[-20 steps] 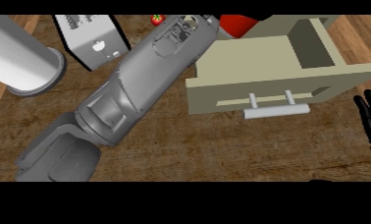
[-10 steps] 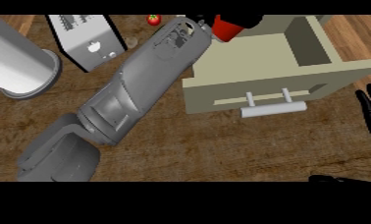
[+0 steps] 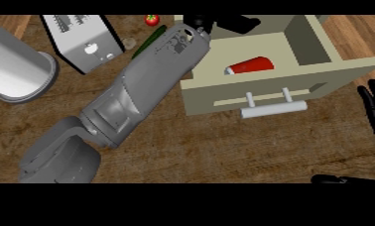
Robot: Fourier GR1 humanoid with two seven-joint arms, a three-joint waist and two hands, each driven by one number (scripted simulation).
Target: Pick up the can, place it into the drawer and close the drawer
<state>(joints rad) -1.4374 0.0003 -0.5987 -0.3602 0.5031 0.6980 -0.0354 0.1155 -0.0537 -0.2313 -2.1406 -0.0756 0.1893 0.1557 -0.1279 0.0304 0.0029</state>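
Since half a second ago the can has left the left hand and lies on its side inside the open drawer (near the middle). That hand hovers over the drawer's back, fingers spread, holding nothing. The right hand rests open at the right edge.

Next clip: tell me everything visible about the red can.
The red can is a plain cylinder with a pale end cap facing the view's left. It lies on its side inside the open beige drawer, resting on the drawer's floor near the middle. Nothing holds it; the left hand is apart from it, over the drawer's back edge.
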